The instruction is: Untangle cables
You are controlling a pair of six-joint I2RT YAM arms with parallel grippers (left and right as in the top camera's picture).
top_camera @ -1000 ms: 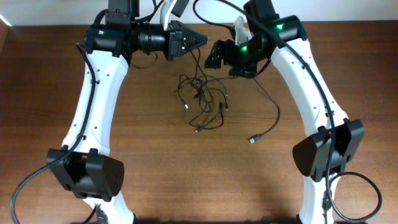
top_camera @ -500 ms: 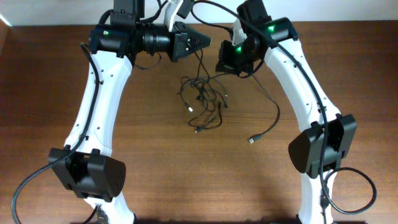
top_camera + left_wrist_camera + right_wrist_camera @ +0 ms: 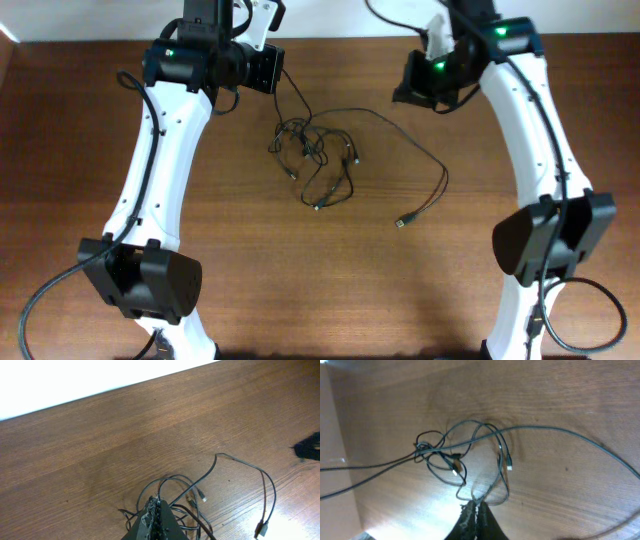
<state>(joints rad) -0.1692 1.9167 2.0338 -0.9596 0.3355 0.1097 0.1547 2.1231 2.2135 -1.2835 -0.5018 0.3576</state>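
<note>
The cables (image 3: pixel 312 152) lie as a loose knot of thin black cords at mid table. One long strand (image 3: pixel 440 165) arcs right and ends in a plug (image 3: pixel 402 222). My left gripper (image 3: pixel 277 70) hangs above the knot's far left, shut on a strand that runs down into the knot. In the left wrist view its jaws (image 3: pixel 159 504) are pressed together over the cables (image 3: pixel 187 495). My right gripper (image 3: pixel 408 92) is raised at the far right, shut. In the right wrist view a thin strand meets its tips (image 3: pixel 476 504) below the cables (image 3: pixel 455 457).
Both white arms reach in from their bases (image 3: pixel 140 280) (image 3: pixel 545 240) at the near edge. The wooden table (image 3: pixel 250 250) ends at a white wall along the far side. Thick black arm cables loop near the right base.
The right gripper has shut and moved right and away from the knot. The left gripper has drawn back to the left. The knot has shifted slightly left and its long strand lies more stretched out.
</note>
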